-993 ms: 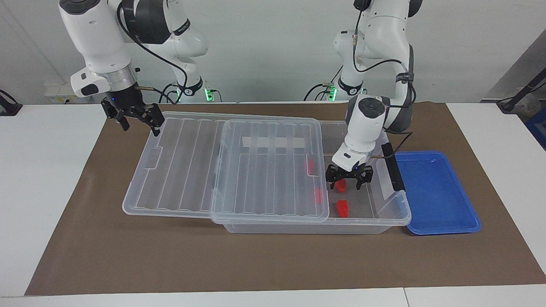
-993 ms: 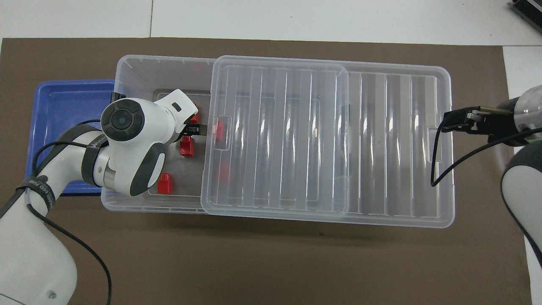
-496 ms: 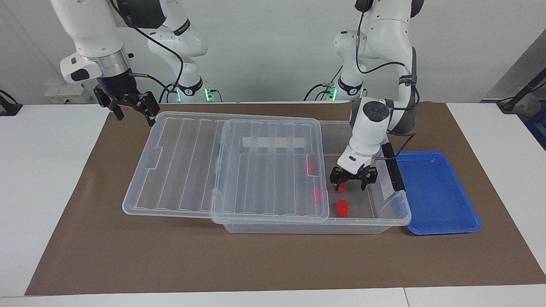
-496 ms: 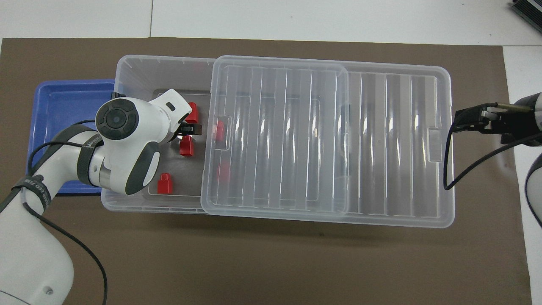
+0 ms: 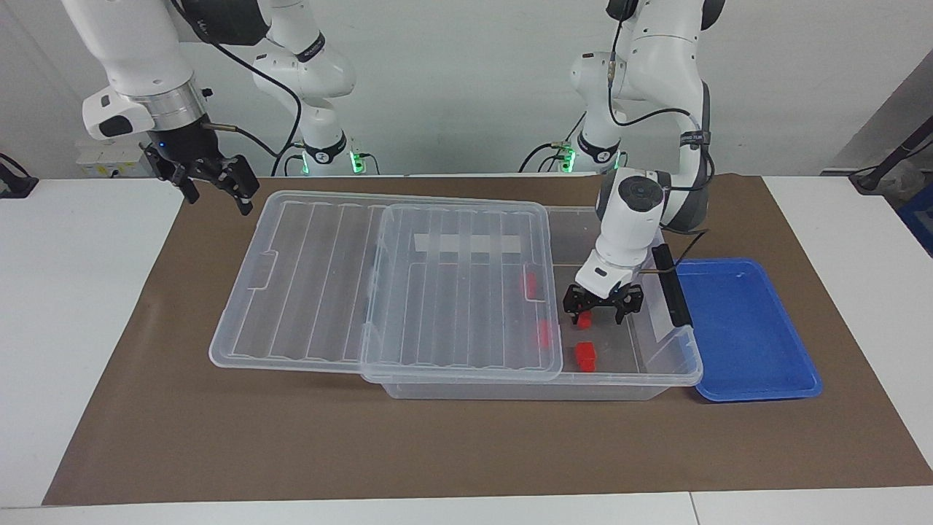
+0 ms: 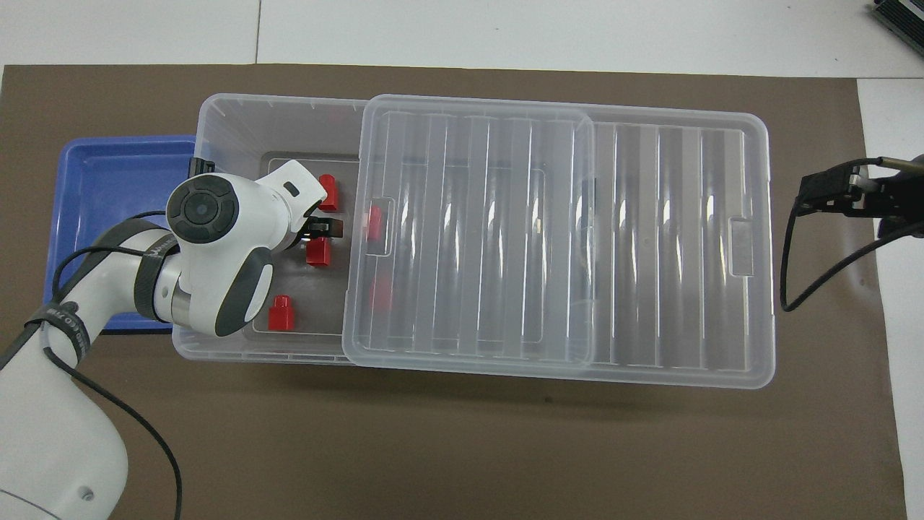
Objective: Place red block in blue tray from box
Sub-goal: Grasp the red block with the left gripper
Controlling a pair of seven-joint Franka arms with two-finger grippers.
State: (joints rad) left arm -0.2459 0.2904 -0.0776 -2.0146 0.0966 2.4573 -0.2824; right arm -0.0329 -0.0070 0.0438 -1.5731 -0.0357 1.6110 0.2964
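Hovering inside the box [image 5: 656, 364], left pincer [image 5: 602, 306] spread apart over a red block [image 5: 584, 318]; lid edge close, could snag it. Blue tray [image 5: 751, 328] beside box. Right pincer [image 5: 211, 182] waits, spread, past the lid.

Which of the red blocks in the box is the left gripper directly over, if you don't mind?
The red block under the open left gripper, in the box's uncovered end. Another bare one lies farther from the robots.
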